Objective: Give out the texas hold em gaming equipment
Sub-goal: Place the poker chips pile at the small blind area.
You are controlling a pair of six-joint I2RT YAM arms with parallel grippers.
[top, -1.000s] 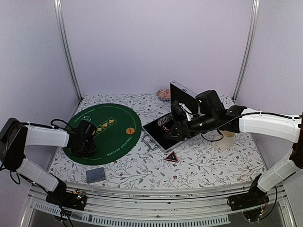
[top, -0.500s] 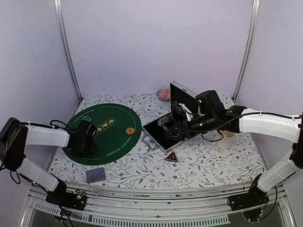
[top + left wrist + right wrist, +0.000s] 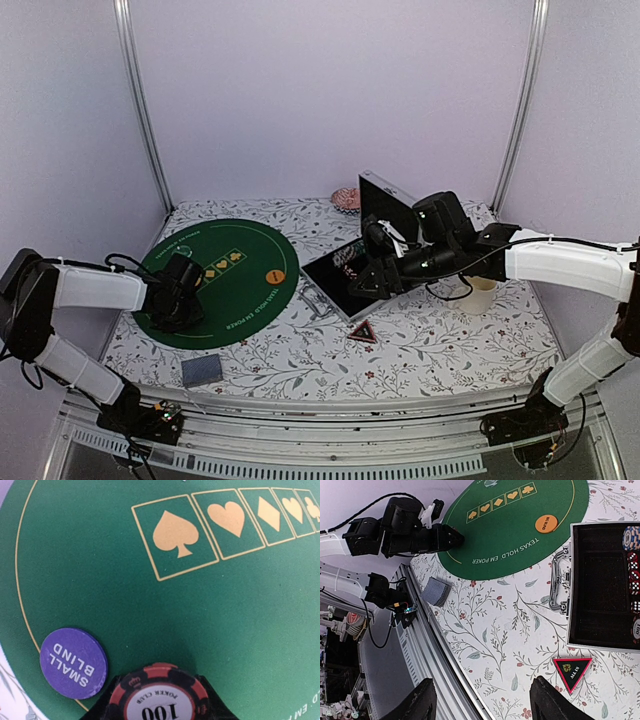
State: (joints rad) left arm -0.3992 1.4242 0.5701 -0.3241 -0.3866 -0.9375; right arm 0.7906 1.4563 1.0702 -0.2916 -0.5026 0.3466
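Observation:
My left gripper [image 3: 160, 707] is shut on a red-and-black striped poker chip [image 3: 160, 692] marked 100. It holds the chip just over the near-left part of the green poker mat [image 3: 150, 600], beside a purple SMALL BLIND button [image 3: 73, 662]. In the top view this gripper [image 3: 177, 305] is at the mat's left edge. My right gripper [image 3: 484, 692] is open and empty, high above the table by the silver case [image 3: 340, 290]. More chips [image 3: 632, 537] lie in the case. The orange button [image 3: 271, 275] lies on the mat. A deck of grey-blue-backed cards [image 3: 202, 370] lies near the front edge.
A black-and-red ALL IN triangle [image 3: 363, 332] lies in front of the case. Red dice [image 3: 633, 570] sit in the case [image 3: 600, 605]. A cream mug [image 3: 480, 295] stands right of the case, under my right arm. A pink object [image 3: 346, 198] lies at the back.

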